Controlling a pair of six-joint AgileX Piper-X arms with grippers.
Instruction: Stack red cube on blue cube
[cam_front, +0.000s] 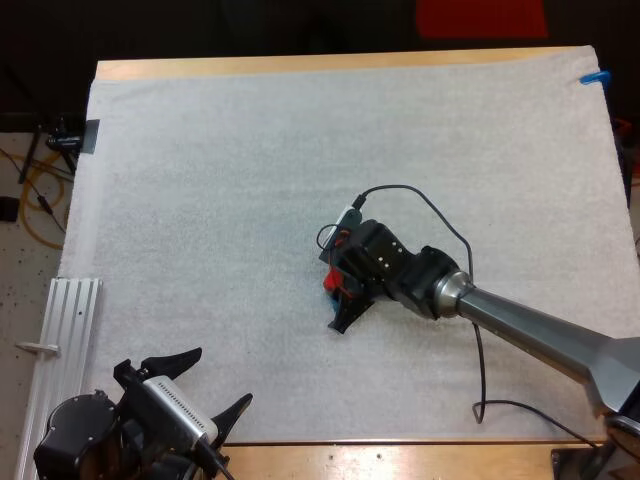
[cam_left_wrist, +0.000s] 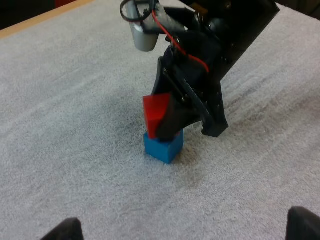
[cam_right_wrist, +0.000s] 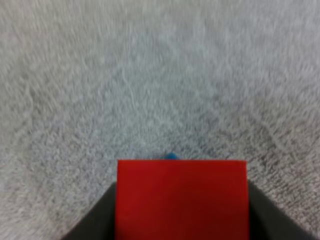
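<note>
first, at the near left, the left gripper (cam_front: 215, 378) is noted with fingers spread and nothing held. toward the middle of the mat (cam_front: 200, 200), the red cube (cam_left_wrist: 156, 112) is seen tilted just over the blue cube (cam_left_wrist: 164, 145); contact cannot be judged. it is clamped on opposite flat faces by the right gripper (cam_front: 345, 295). the cube is judged light, rigid and smooth-sided; a centred hold on flat faces is advised.

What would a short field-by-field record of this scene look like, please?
red cube: tilted, clamped in the right gripper, directly over the blue cube
blue cube: flat on the white mat, beneath the red cube
contact between cubes: cannot tell
left gripper: open, holding nothing, near the mat's near edge
stack: not yet released
</note>
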